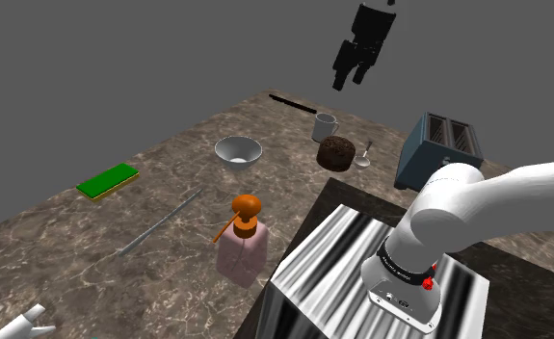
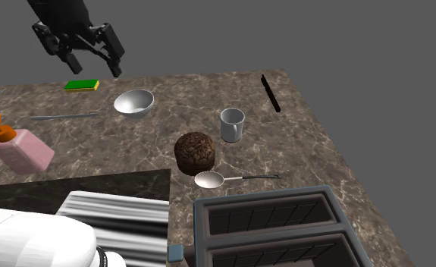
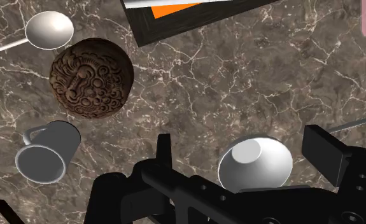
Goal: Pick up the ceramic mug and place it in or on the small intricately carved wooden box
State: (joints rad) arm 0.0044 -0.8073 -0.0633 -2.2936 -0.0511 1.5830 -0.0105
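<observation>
The mug (image 1: 325, 126) stands upright on the desk (image 1: 92, 241) in the upper middle of the shoulder view. Its long axis is vertical and its mouth faces up, with the handle sticking out toward the frame's right. It is a plain, smooth, pale grey cylinder. Just beside it, toward the lower right, sits the carved box (image 1: 336, 152). The box is round and dark brown, and in the wrist view its lid (image 3: 92, 77) shows dense relief scrolls. A shiny metal spoon (image 1: 364, 157) lies just past the box.

The black gripper (image 1: 351, 79) hangs high above the desk near the top of the frame. Its fingers (image 3: 164, 149) are spread apart and grasp nothing. In the wrist view a smooth, pale, round bowl (image 3: 254, 164) lies far below, between them. The desk surface is brown marble with white veins.
</observation>
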